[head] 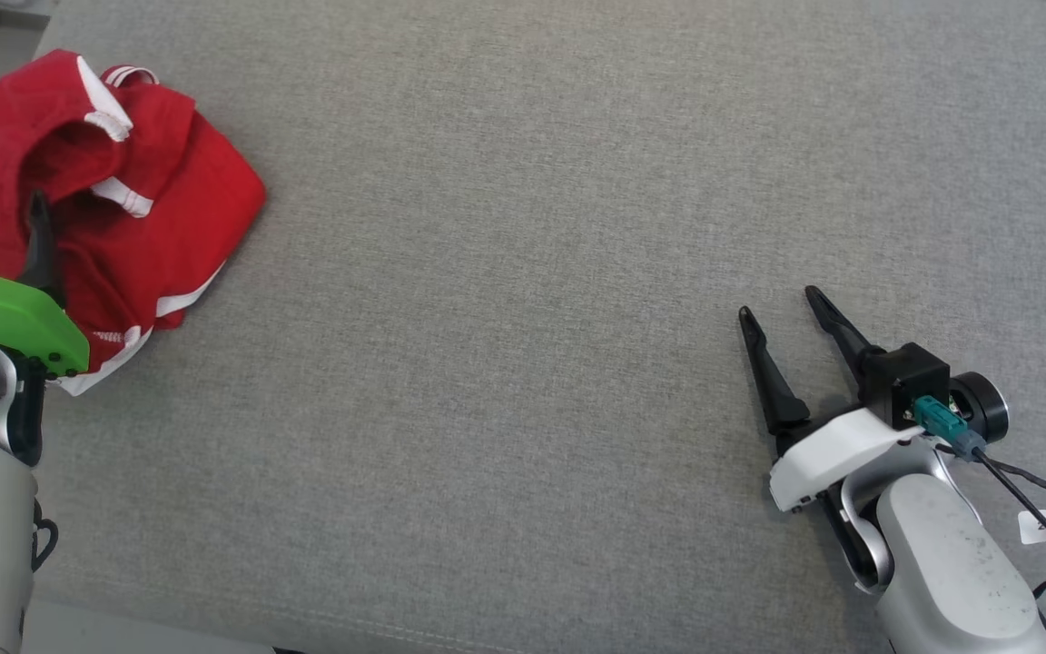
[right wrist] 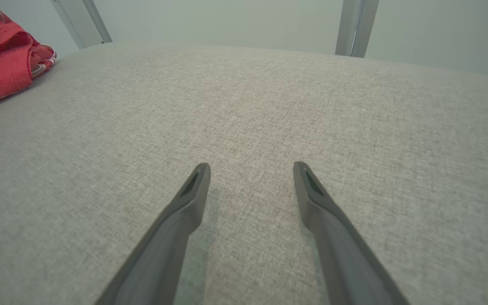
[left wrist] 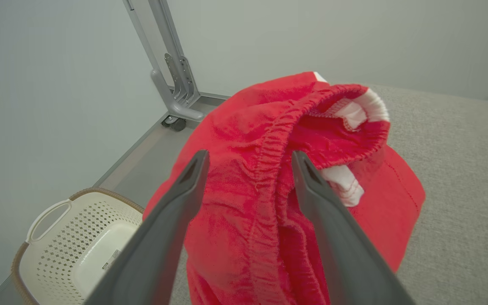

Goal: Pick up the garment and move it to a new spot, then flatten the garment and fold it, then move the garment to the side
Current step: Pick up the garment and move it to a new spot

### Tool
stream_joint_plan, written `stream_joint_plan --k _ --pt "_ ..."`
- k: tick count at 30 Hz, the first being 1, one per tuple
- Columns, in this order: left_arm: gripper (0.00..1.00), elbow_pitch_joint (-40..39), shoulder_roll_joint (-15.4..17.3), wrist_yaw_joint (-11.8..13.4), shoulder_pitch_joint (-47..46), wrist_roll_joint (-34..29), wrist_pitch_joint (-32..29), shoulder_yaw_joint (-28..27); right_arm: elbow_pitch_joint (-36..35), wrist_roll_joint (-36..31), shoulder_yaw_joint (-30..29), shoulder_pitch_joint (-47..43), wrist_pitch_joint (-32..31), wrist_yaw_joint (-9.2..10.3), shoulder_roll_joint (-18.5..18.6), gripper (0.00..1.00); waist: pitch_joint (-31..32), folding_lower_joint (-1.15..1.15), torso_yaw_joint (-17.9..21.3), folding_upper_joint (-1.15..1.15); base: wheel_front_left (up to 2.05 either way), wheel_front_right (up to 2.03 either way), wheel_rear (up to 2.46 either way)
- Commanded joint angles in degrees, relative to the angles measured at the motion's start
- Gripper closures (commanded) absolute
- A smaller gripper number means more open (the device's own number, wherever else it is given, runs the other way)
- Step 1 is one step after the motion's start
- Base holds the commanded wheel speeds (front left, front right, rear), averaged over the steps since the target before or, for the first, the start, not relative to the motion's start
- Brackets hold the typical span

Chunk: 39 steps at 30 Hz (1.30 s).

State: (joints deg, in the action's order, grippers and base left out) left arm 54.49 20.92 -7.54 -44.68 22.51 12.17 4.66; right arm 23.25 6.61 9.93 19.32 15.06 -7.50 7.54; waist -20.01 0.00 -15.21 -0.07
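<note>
- Left gripper (left wrist: 248,159) fingers apart over red shorts (head: 169,209), nothing held; a shallow pinch may slip off the waistband (left wrist: 269,140).
- Shorts sit at the tabletop (head: 523,272) edge; a nudge could drop them toward the laundry basket (left wrist: 79,228).
- Right gripper (head: 779,304) fingers apart, idle.

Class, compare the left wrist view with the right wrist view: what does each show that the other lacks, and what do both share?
Left wrist view, not the right: the open left claw close over the garment, its fingers either side of the elastic hem, and a cream laundry basket on the floor. Right wrist view, not the left: the open right claw above the grey surface. Both: the red, white-trimmed garment and the grey surface.
</note>
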Motion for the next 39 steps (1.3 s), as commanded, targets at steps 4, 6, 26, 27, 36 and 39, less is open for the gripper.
stream_joint_plan --k 4,6,26,27,36,39 --pt "0.00 3.7 1.9 0.1 -2.1 1.3 -0.2 2.0 0.6 0.0 -0.4 0.7 0.2 0.02 -0.1 0.00 -2.1 0.00 2.5 0.07 0.00 0.00 0.00" --pt "0.00 6.2 2.4 0.3 -3.0 1.2 -0.2 2.1 0.8 -0.2 -0.3 0.8 0.2 0.02 -0.4 0.00 -2.2 0.00 3.1 0.07 0.00 0.00 0.00" --pt "1.00 1.3 3.2 0.6 -6.9 -2.2 3.0 5.4 2.6 3.9 0.9 -2.9 0.2 0.02 -4.0 0.00 9.0 0.00 10.4 0.07 0.00 0.00 0.00" --pt "1.00 0.1 2.1 0.5 -7.3 -2.4 3.0 6.1 2.7 4.1 0.9 -3.3 0.2 0.02 -4.1 0.00 9.5 0.00 10.9 0.07 0.00 0.00 0.00" --pt "1.00 -7.5 -10.9 0.0 -2.4 2.9 3.0 14.0 2.8 5.8 0.4 -5.4 0.2 0.02 -4.5 0.00 11.8 0.00 18.2 0.07 0.00 0.00 0.00" --pt "1.00 -9.1 -14.4 0.1 -0.4 5.5 3.0 17.8 2.5 5.9 0.3 -5.6 0.2 0.02 -4.6 0.00 11.5 0.00 21.0 0.07 0.00 0.00 0.00"
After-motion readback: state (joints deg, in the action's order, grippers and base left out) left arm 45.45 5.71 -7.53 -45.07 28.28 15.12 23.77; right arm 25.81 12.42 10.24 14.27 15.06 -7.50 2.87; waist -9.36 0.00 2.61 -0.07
